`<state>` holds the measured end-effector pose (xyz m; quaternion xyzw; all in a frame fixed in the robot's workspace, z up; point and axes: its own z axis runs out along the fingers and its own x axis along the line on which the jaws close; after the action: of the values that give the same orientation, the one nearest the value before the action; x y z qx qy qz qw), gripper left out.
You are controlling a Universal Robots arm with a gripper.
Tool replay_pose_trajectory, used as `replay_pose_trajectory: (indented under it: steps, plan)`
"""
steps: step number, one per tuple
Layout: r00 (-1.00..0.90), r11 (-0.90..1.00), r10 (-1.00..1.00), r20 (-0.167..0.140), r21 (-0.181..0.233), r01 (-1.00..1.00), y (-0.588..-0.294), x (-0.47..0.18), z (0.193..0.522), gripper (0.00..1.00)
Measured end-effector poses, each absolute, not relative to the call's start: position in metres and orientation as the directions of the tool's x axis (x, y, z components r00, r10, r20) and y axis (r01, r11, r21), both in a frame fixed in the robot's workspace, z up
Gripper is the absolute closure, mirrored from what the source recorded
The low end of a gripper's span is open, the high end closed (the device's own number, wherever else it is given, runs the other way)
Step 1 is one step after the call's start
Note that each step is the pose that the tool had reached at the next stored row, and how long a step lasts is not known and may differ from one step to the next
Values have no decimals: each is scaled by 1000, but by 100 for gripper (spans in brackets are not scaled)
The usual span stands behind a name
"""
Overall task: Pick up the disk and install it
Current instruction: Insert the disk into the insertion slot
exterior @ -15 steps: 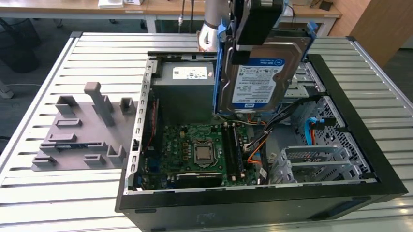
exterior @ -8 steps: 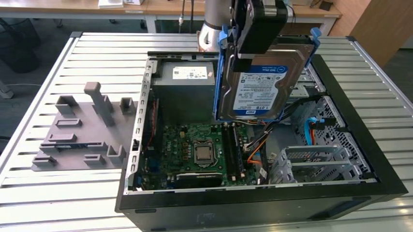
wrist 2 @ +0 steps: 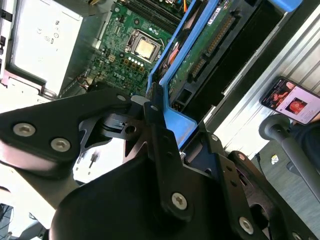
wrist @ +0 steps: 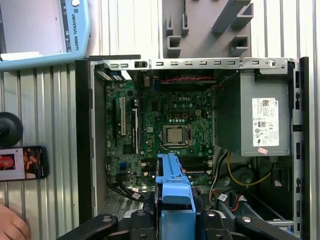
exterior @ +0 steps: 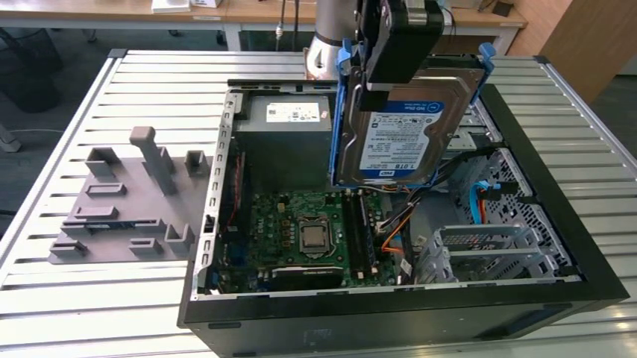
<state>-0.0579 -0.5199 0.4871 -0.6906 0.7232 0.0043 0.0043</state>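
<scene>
The disk (exterior: 398,130), silver with a white-and-blue label and a blue bracket around it, hangs tilted on edge above the open computer case (exterior: 557,186). My gripper (exterior: 371,82) is shut on the bracket's top edge. The blue bracket (wrist: 174,192) juts out between my black fingers (wrist: 142,222) in the first wrist view, over the motherboard (wrist: 165,130). The second wrist view looks along the disk's narrow edge (wrist 2: 202,47), with the bracket (wrist 2: 175,122) clamped in my gripper (wrist 2: 160,125).
A grey power-supply box (exterior: 289,123) fills the case's far corner. A metal drive cage (exterior: 497,250) with blue and orange cables sits at the exterior view's right. A grey fixture (exterior: 130,201) lies on the slatted table. A phone (wrist: 22,162) and a hand (wrist: 10,226) are beside the case.
</scene>
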Motion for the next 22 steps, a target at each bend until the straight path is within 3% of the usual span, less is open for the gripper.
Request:
replay_pose_trajectory:
  steps: [22]
  plan:
    - [-46,46,-999,-12,0,-999,-531,-51,485,64]
